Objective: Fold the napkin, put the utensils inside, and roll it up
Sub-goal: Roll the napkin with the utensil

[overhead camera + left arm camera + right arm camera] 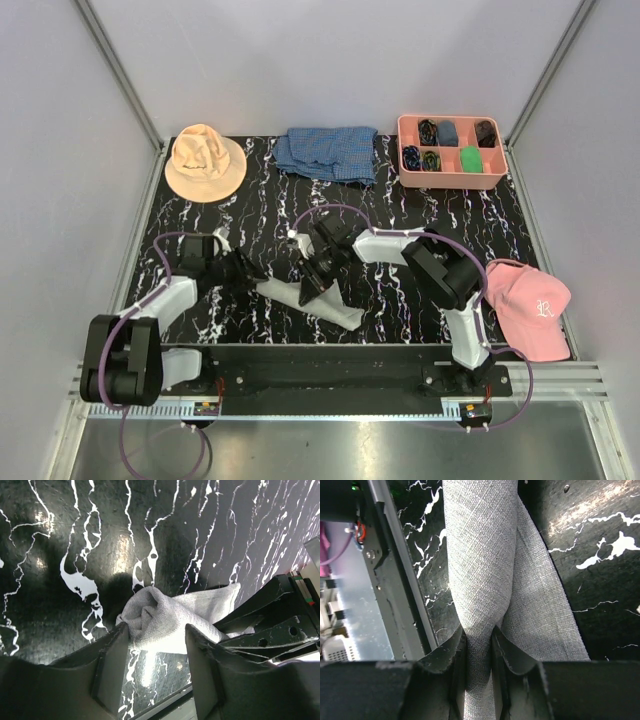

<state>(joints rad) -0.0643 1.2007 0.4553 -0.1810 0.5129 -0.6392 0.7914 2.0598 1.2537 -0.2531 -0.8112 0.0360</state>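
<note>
The right gripper (479, 641) is clenched on the rolled grey napkin (480, 555), pinching it about midway along. The left gripper (157, 635) stands spread apart around the roll's bunched end. The roll lies on the black marbled table (200, 215), near the front edge.

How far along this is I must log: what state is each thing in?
Napkin: rolled into a long bundle, lying on the table.
Right gripper: shut on the napkin.
Left gripper: open around the napkin's end.
Utensils: not visible.
Blue checked cloth: loosely folded.
Tray: holding small items.
Tan hat: crown up.
Pink cap: crown up.
</note>
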